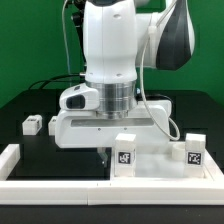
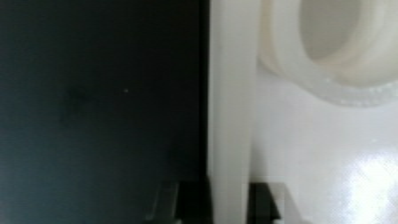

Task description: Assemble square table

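Observation:
The square table's white slab (image 1: 160, 168) lies at the exterior view's right, near the front rail. Two tagged white legs (image 1: 125, 155) (image 1: 195, 152) stand upright on it. My gripper (image 1: 104, 156) points straight down at the slab's edge on the exterior view's left. In the wrist view the slab's raised rim (image 2: 228, 110) runs as a white strip between my two dark fingers (image 2: 185, 203), and my gripper (image 2: 228, 205) is shut on it. A round corner socket (image 2: 338, 50) shows on the slab beside the rim.
A loose tagged white leg (image 1: 32, 125) lies on the black table at the exterior view's left, with another small white piece (image 1: 53, 122) beside it. A low white border rail (image 1: 55, 186) runs along the front and up the left side. Cables hang behind the arm.

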Controlling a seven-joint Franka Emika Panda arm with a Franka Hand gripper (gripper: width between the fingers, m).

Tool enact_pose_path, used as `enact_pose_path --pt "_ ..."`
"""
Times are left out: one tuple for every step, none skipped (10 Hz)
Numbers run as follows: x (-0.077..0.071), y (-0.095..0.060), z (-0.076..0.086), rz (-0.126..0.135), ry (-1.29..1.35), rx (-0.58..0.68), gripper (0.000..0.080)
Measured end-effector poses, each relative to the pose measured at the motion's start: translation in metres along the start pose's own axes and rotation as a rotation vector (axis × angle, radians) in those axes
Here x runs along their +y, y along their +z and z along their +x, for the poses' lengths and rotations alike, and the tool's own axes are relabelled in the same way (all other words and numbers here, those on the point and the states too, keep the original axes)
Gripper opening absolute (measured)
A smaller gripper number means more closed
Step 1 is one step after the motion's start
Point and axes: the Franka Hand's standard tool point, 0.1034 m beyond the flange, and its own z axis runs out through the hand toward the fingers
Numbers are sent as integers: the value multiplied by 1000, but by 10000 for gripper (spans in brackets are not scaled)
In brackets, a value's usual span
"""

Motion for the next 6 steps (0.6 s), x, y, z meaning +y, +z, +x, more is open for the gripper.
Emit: enact_pose_path --pt "7 0 -5 -2 -63 -1 54" --pt "17 0 -6 -10 -232 -1 54" --pt "22 0 -5 -20 -294 10 54" --pt "24 -1 -4 -32 -392 9 54" --pt "26 -1 -4 -37 -449 5 54" --pt "27 -1 -4 -41 -481 2 54"
